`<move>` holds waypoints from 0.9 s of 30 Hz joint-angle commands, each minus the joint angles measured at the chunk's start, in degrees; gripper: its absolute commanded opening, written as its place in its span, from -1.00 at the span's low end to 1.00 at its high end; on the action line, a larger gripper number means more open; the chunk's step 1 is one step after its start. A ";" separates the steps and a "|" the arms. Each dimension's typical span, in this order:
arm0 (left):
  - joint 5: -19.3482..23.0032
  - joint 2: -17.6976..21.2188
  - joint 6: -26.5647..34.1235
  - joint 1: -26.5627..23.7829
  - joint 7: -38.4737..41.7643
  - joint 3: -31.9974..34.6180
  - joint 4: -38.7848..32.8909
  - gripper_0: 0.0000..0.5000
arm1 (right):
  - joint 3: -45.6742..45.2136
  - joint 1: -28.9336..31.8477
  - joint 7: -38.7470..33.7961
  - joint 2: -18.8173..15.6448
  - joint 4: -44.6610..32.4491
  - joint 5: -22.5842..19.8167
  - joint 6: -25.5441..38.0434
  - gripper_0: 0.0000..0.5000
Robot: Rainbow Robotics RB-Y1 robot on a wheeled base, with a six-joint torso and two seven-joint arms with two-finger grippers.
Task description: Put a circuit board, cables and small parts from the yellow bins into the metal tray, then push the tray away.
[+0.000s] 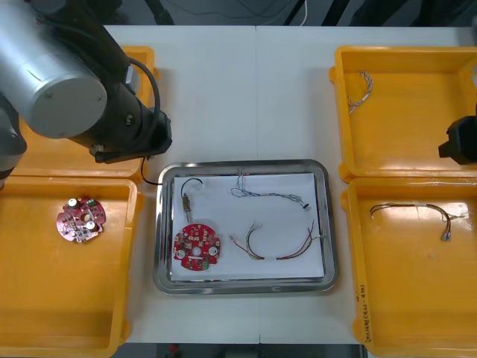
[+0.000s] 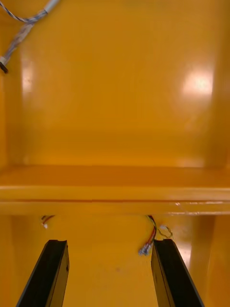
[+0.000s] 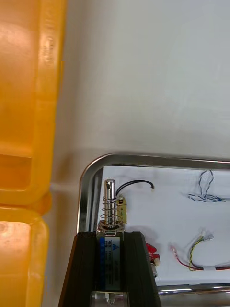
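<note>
The desk (image 1: 223, 89) carries yellow bins (image 1: 339, 112) at both sides and the metal tray (image 1: 331, 224) between them, white inside. In the tray lie a red circuit board (image 1: 197, 247), a red and yellow cable (image 1: 279, 250) and a twisted blue and white cable (image 1: 264, 194). A spare board (image 1: 80, 221) sits in my near left bin.

My left fingers (image 3: 84, 273) are closed on a small metal part (image 3: 110, 230), held apart only by the width of its labelled body. I hold it over the tray's far corner on my left, just inside the rim; it is still well above the white.

I judge the part light, hard and smooth, so it could slip or roll once released. Its pin rides on a spring and sticks out past my fingertips. That end gives under pressure and is no place to grip, so the flat body is the right hold.

A brass-coloured piece (image 3: 121, 209) with a black cable (image 3: 136, 183) lies in the tray below, separate from my part. That cable, the raised rim and the board nearby lie well below my part.

My right fingers (image 2: 52, 273) move wide open and empty high over the wall between the two right bins.
</note>
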 commanded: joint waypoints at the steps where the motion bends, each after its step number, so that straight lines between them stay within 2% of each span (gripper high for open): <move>1: -1.72 -1.44 -2.19 -3.48 1.37 -4.61 -1.90 -1.00 | -4.34 4.39 -0.61 -1.97 -1.67 -1.57 0.15 1.00; 5: -2.60 -1.62 -4.38 -3.56 1.90 -8.30 -1.81 -1.00 | -7.32 7.29 -0.96 -1.97 -1.76 -4.29 0.15 1.00; 14: -4.71 -1.53 -10.10 -3.56 3.66 -15.68 -0.40 -1.00 | -8.91 10.37 -1.31 -1.80 -2.11 -5.52 0.15 1.00; 21: -6.20 -1.62 -14.67 -4.00 4.98 -20.78 1.88 -1.00 | -8.91 13.53 -2.01 -1.71 -5.18 -6.49 0.15 1.00; 27: -7.69 -1.53 -18.01 -4.00 5.50 -24.30 4.08 -1.00 | -8.99 13.79 -2.71 -1.53 -5.80 -6.84 0.15 1.00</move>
